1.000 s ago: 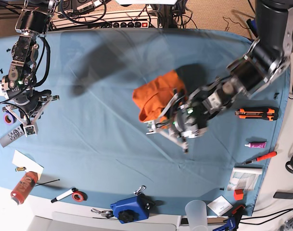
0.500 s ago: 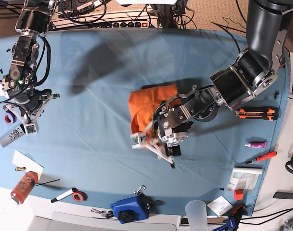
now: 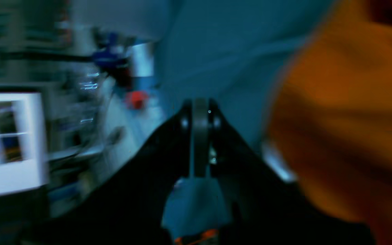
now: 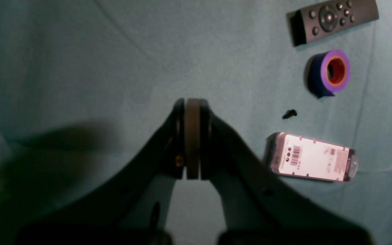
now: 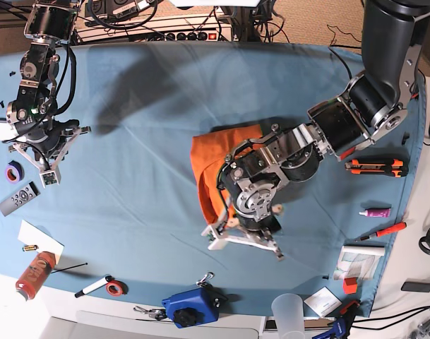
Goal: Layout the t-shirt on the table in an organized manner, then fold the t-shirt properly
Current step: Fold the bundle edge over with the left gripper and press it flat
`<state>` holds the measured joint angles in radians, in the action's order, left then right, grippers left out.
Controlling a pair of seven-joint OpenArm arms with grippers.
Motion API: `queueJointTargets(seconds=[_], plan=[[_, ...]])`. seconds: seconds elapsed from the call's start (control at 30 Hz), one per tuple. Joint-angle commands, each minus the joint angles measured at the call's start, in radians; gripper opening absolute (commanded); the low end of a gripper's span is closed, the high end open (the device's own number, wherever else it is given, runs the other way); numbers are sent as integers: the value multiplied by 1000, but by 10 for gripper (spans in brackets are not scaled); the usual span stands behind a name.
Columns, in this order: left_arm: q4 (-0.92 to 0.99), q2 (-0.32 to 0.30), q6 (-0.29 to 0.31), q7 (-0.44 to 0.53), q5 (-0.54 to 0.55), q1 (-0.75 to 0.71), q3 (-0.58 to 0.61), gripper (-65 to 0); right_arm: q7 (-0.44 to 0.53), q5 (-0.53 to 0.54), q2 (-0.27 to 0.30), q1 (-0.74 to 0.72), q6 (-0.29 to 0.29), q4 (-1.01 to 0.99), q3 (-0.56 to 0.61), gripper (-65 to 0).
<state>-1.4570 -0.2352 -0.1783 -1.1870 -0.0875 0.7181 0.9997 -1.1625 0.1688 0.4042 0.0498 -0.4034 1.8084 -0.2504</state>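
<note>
The orange t-shirt [image 5: 209, 159] lies bunched in a folded heap at the middle of the table [image 5: 144, 212], which is covered in blue-teal cloth. My left gripper [image 5: 243, 244] hangs just in front of the heap, toward the table's front edge. In the blurred left wrist view its jaws [image 3: 201, 115] are pressed together with nothing between them, and the t-shirt [image 3: 345, 119] fills the right side. My right gripper [image 5: 45, 166] stays at the far left of the table. The right wrist view shows it [image 4: 192, 105] shut and empty above bare cloth [image 4: 80, 68].
A black remote [image 4: 333, 18], a purple tape roll [image 4: 332, 71], a small black screw [image 4: 289, 114] and a labelled flat bottle [image 4: 311, 156] lie near the right gripper. A blue device [image 5: 192, 305] and a clear cup [image 5: 288, 311] sit at the front edge, and an orange cutter [image 5: 375, 167] lies at the right.
The left arm swung from the t-shirt's right side down past its front edge, shutting its jaws empty. The t-shirt shifted slightly toward the table's front edge. The right arm barely moved.
</note>
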Motion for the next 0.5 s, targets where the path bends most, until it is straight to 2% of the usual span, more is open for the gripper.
queueJointTargets(seconds=[0.0,0.07,0.13,0.27,0.33,0.47], plan=[[-13,3,-4,5,10,32,-10,-646,17,-1,19,-13,5,16,-6,-650],[-13,3,9,-6,8,31,-10,-630,17,-1,19,-14,5,16,-6,-650],[-16,3,18,-49,-47,31,-10,-616,18,-1,19,-14,5,16,-6,-650],[-49,2,-60,-88,-151,12,-26,-650,32,13,19,-13,5,16,-6,-650],[-100,2,-69,-88,-168,-26,-76,-650,55,82,19,-14,-8,16,-6,-650],[-242,-1,-67,-72,-167,-139,-265,-650,76,285,3,-18,-151,16,-6,-650]])
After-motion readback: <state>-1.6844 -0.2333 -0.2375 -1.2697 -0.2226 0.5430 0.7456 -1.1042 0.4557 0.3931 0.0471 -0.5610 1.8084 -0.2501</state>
